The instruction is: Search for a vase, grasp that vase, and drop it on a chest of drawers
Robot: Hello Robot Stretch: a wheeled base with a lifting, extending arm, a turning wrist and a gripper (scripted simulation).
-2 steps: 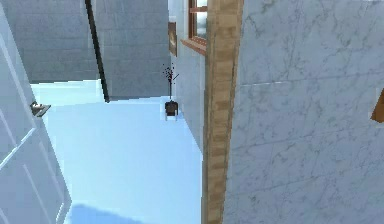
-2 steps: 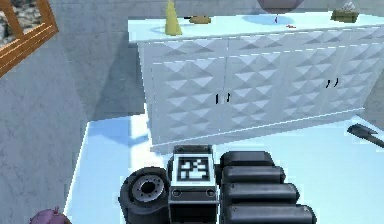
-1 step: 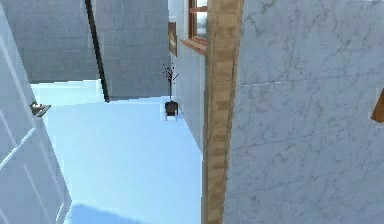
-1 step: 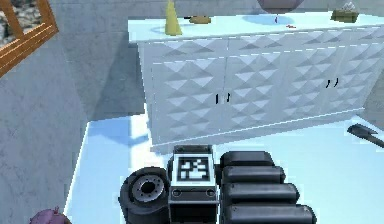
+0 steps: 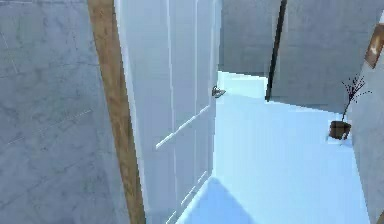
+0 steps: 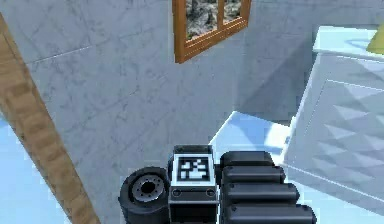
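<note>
Pale floor (image 5: 270, 150), grey walls; white door (image 5: 175, 90) stood ajar, open floor beyond. Brown pot of twigs (image 5: 341, 127) sat at forward view's right; white cabinet (image 6: 340, 110) flanked the arm. Pincer (image 6: 145, 197): gape and load could not be told.

Cameras pressing in close.
Forward is facing a white door (image 5: 180, 90) closely; side is looking over the arm (image 6: 250, 190) at grey wall (image 6: 120, 100).

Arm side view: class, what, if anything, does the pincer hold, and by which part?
Cannot be told: the far end of the pincer cannot be made out.
</note>
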